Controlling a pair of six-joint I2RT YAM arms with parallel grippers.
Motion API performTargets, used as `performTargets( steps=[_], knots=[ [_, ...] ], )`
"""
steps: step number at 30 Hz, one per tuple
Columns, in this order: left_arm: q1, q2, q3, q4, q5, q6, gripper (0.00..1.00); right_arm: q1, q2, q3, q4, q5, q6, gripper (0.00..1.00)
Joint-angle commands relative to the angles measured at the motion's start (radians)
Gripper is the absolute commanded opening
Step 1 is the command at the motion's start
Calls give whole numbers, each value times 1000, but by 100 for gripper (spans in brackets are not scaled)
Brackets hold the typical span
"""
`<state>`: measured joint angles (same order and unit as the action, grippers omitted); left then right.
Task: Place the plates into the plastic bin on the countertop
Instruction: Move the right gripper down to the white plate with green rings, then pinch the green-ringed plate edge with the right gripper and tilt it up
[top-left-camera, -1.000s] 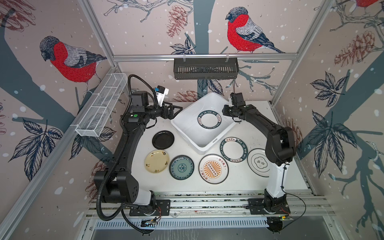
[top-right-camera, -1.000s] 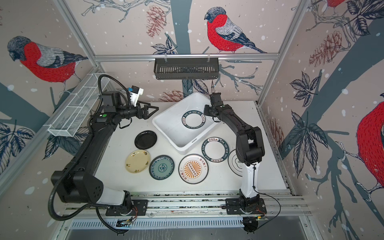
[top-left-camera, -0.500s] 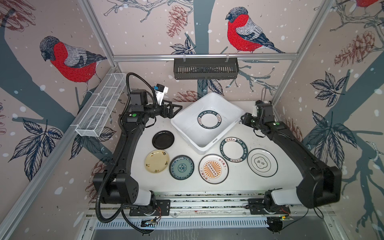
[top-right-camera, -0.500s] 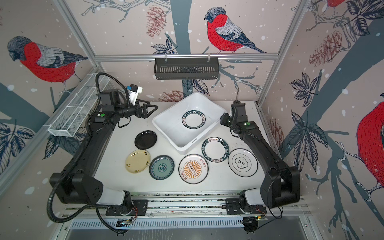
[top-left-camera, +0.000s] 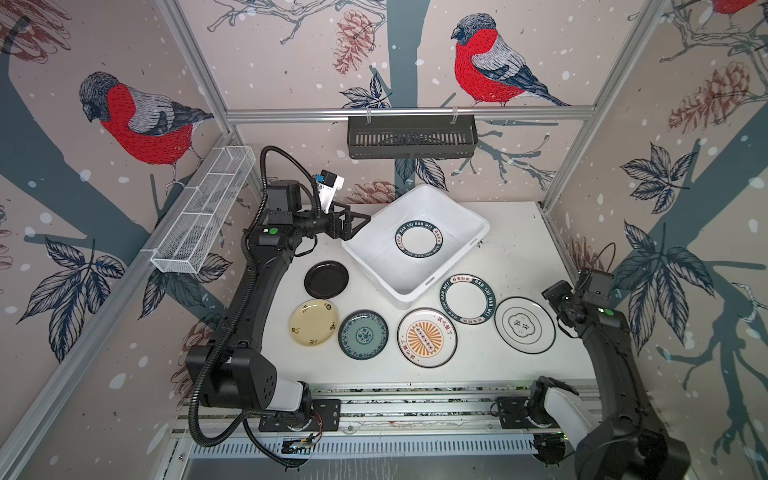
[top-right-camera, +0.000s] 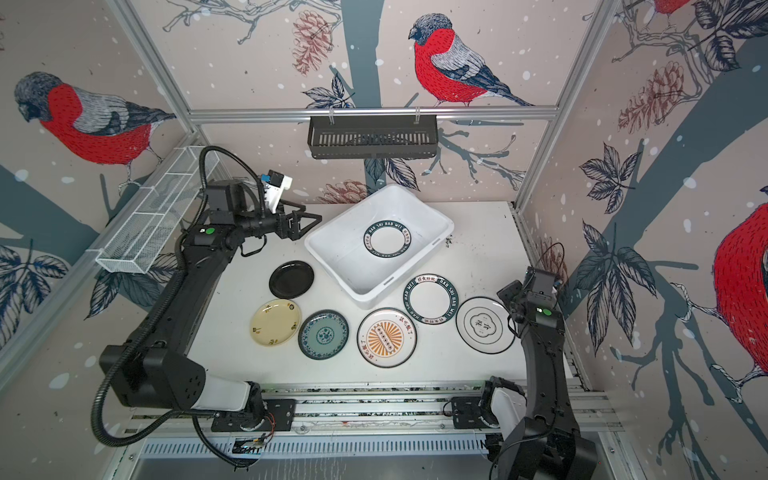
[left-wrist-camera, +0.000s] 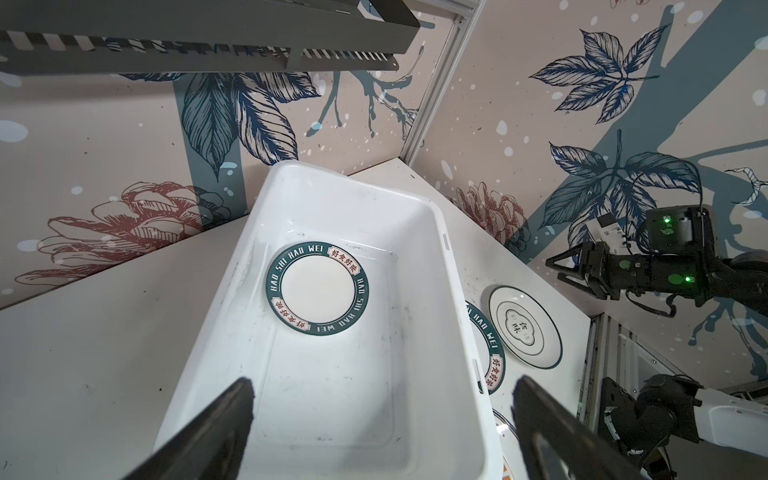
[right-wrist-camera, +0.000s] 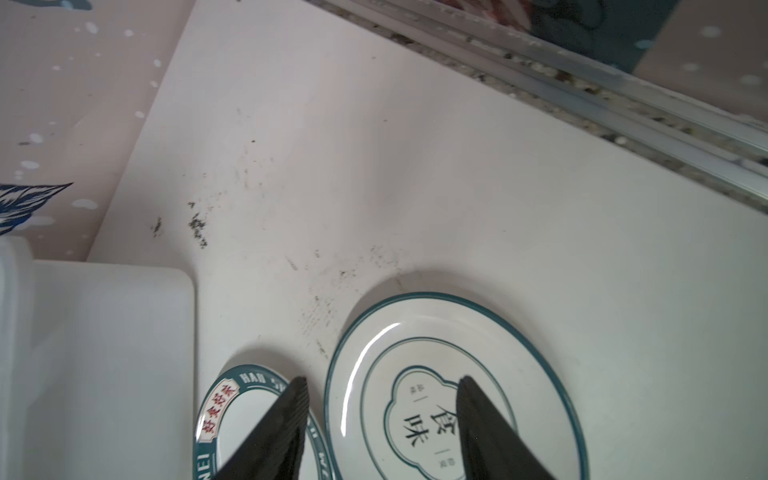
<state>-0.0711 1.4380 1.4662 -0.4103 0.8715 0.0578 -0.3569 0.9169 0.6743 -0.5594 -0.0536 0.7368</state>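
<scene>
The white plastic bin (top-left-camera: 380, 255) (top-right-camera: 345, 253) stands askew at the back of the countertop (top-left-camera: 511, 249). One green-lettered plate (top-left-camera: 419, 241) (left-wrist-camera: 317, 287) lies flat inside it. In front lie the black plate (top-left-camera: 326, 279), cream-yellow plate (top-left-camera: 313, 323), teal plate (top-left-camera: 363, 334), sunburst plate (top-left-camera: 427, 337), second green-lettered plate (top-left-camera: 467, 298) (right-wrist-camera: 232, 419) and thin-ringed plate (top-left-camera: 524, 325) (right-wrist-camera: 415, 365). My left gripper (top-left-camera: 360, 222) (left-wrist-camera: 384, 382) hovers open at the bin's left corner. My right gripper (top-left-camera: 549, 293) (right-wrist-camera: 382, 380) hangs open and empty above the thin-ringed plate's right edge.
A black slotted rack (top-left-camera: 411, 137) hangs on the back wall above the bin. A white wire-mesh basket (top-left-camera: 203, 216) is fixed along the left wall. The cage's right wall rises close beside the right arm (top-left-camera: 602, 332). Rails run along the front edge.
My right arm has pulled back from the bin's far right corner to the right side, above the thin-ringed plate, and its jaws have widened. The left arm and all plates stayed put.
</scene>
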Motion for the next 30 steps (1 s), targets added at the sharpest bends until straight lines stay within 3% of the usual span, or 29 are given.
performTargets(
  steps=[1, 6, 18, 30],
  knots=[
    [-9, 2, -4, -7, 29, 40, 96, -55, -30, -26, -103, 17, -7, 59],
    [-19, 19, 6, -4, 38, 40, 96, -128, -75, -88, -131, -44, -13, 61],
    [-49, 30, 5, 5, 42, 52, 96, -150, -57, -154, -177, -139, 79, 61],
    [-54, 35, 2, 10, 65, 64, 96, -151, -46, -185, -222, -153, 125, 61]
  ],
)
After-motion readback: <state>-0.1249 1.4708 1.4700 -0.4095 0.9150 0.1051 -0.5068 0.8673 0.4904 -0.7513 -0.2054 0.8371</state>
